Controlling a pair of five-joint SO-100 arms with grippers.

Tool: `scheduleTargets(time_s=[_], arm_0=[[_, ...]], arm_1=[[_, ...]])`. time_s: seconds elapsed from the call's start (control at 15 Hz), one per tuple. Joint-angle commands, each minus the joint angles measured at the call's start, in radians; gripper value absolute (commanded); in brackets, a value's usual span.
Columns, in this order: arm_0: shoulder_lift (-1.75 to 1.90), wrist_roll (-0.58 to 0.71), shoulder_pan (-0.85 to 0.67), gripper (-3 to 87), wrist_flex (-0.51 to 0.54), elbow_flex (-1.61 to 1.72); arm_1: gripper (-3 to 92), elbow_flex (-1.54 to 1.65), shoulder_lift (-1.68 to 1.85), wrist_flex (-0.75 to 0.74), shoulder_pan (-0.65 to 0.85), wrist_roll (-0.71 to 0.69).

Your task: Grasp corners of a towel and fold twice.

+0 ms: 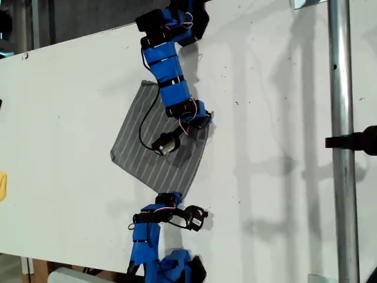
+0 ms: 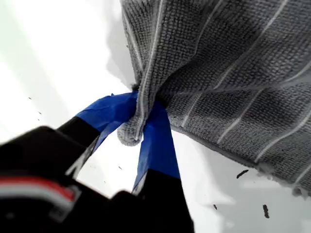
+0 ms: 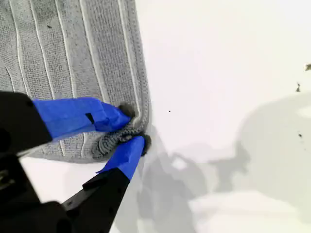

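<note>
Towel [image 1: 154,147] flat on white table [image 1: 70,106]. My first gripper [image 2: 138,121] clamped on one corner [image 2: 130,133]; my second gripper [image 3: 131,128] clamped on another corner [image 3: 114,141].

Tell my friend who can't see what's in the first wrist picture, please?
My first gripper, with two blue fingers, is pinching a corner of the grey towel with thin white stripes. The rest of the towel spreads away from the pinch, bunched into folds there, over a white table with a few dark specks.
</note>
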Motion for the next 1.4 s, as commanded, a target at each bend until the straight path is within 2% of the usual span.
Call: scheduleTargets(time_s=[0.0, 0.13, 0.33, 0.67, 0.73, 0.87, 1.0, 1.2, 1.33], arm_0=[[0.011, -0.012, 0.044, -2.8, -0.006, -0.083], [0.034, -0.04, 0.083, -2.8, 0.051, -0.144], [0.103, -0.141, 0.198, -2.8, 0.239, -0.293], [0.216, -0.538, 0.443, -2.8, 0.52, -0.353], [0.233, -0.546, 0.469, -2.8, 0.511, -0.362], [0.224, -0.541, 0.462, -2.8, 0.574, -0.433], [0.212, -0.402, 0.342, -2.8, 0.534, -0.445], [0.161, -0.032, 0.132, -2.8, 0.359, -0.485], [0.109, 0.15, 0.005, -2.8, 0.327, -0.555]], arm_1=[[-0.2, -0.046, 0.114, 0.005, -0.012, -0.006], [-0.2, -0.046, 0.126, 0.008, -0.015, 0.003], [-0.3, -0.072, 0.167, 0.014, -0.066, 0.064], [-0.3, -0.457, -0.055, 0.015, -0.245, 0.114], [-0.3, -0.494, -0.063, 0.025, -0.259, 0.114], [-0.3, -0.44, 0.018, 0.087, -0.247, 0.115], [-0.3, -0.235, 0.184, 0.107, -0.172, 0.132], [-0.3, -0.005, 0.399, 0.192, 0.003, 0.094], [-0.3, 0.095, 0.518, 0.219, 0.126, 0.038]])
